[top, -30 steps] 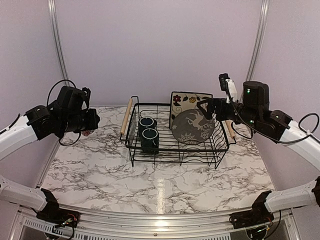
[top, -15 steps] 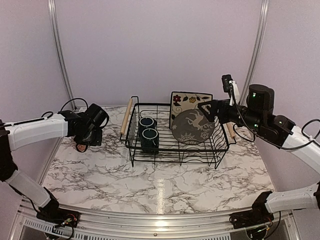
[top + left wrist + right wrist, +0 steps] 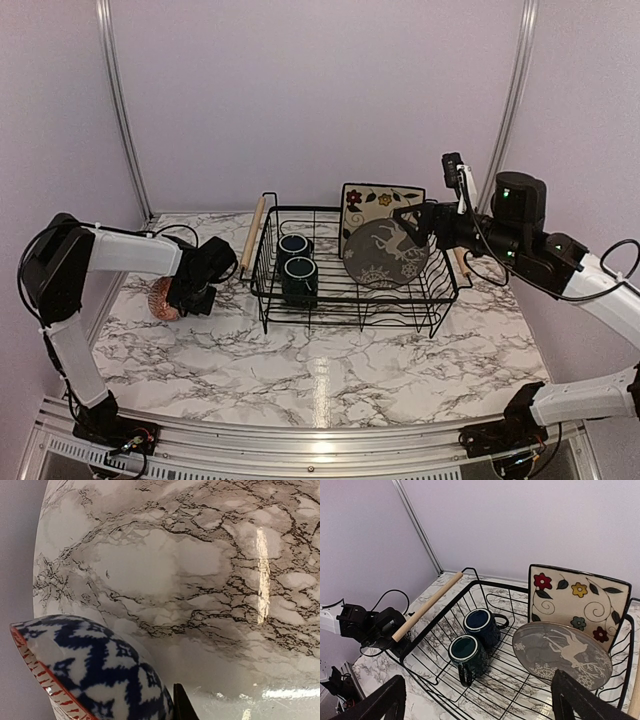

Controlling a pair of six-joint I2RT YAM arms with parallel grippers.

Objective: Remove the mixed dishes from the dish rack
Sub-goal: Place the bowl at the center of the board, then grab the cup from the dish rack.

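Observation:
My left gripper (image 3: 187, 297) is shut on the small bowl (image 3: 161, 298), held on its side low over the table just left of the dish rack (image 3: 340, 298). In the left wrist view the blue-white bowl (image 3: 95, 675) fills the lower left, with one finger (image 3: 182, 707) beside it. Two dark teal mugs (image 3: 293, 247) (image 3: 299, 279) stand in the rack's left half. The round grey plate (image 3: 386, 255) leans against the square floral plate (image 3: 376, 200) on the right. My right gripper (image 3: 408, 218) is open and empty, above the rack's right side; it shows at the bottom of its wrist view (image 3: 482, 705).
The rack's wooden handles (image 3: 252, 235) (image 3: 458, 258) run along its short sides. The back wall is close behind the rack. Metal posts (image 3: 120, 110) stand in the back corners. Bare marble table (image 3: 320, 370) lies in front of the rack.
My left arm has swung down with the bowl, from high at the left to table level beside the rack. My right gripper has barely shifted.

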